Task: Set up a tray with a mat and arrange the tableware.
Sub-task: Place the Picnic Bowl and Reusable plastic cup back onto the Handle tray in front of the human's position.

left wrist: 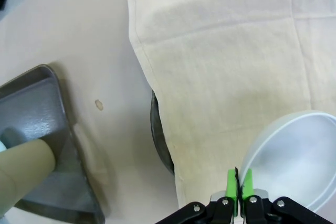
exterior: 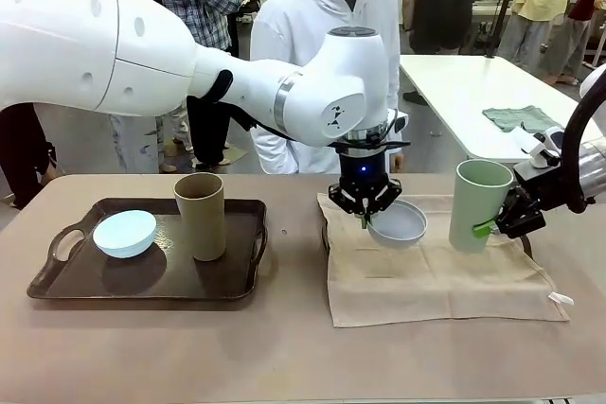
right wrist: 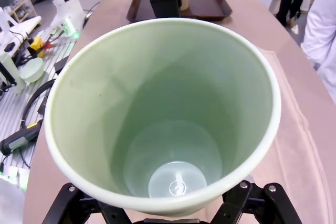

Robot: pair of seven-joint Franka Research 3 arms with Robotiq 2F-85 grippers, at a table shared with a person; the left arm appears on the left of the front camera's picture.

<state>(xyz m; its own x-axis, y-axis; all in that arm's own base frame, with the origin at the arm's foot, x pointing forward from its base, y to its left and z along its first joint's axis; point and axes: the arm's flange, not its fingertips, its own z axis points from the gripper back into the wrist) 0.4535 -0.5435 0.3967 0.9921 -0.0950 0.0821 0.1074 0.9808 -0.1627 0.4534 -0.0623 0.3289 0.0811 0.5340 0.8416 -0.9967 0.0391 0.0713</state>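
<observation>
My left gripper (exterior: 365, 218) reaches across the middle, shut on the rim of the greyish white bowl (exterior: 400, 223). The bowl hangs tilted just above the beige mat (exterior: 431, 272), which lies over a second dark tray right of the first tray (exterior: 57, 276). In the left wrist view the green pads (left wrist: 232, 184) pinch that bowl's (left wrist: 302, 161) rim over the mat (left wrist: 226, 61). My right gripper (exterior: 507, 219) is shut on the light green tumbler (exterior: 478, 203), upright over the mat's right side. The tumbler's (right wrist: 168, 119) open mouth faces the right wrist camera. The pale blue bowl (exterior: 125, 233) and tan-brown tumbler (exterior: 201, 217) stand on the first tray.
A dark curved edge (left wrist: 156, 129) peeks out from under the mat's left border. A person in a white hoodie (exterior: 327, 35) stands at the far side. A second table (exterior: 473, 92) with a green cloth lies at the back right. Bare tabletop (exterior: 284, 347) runs along the front.
</observation>
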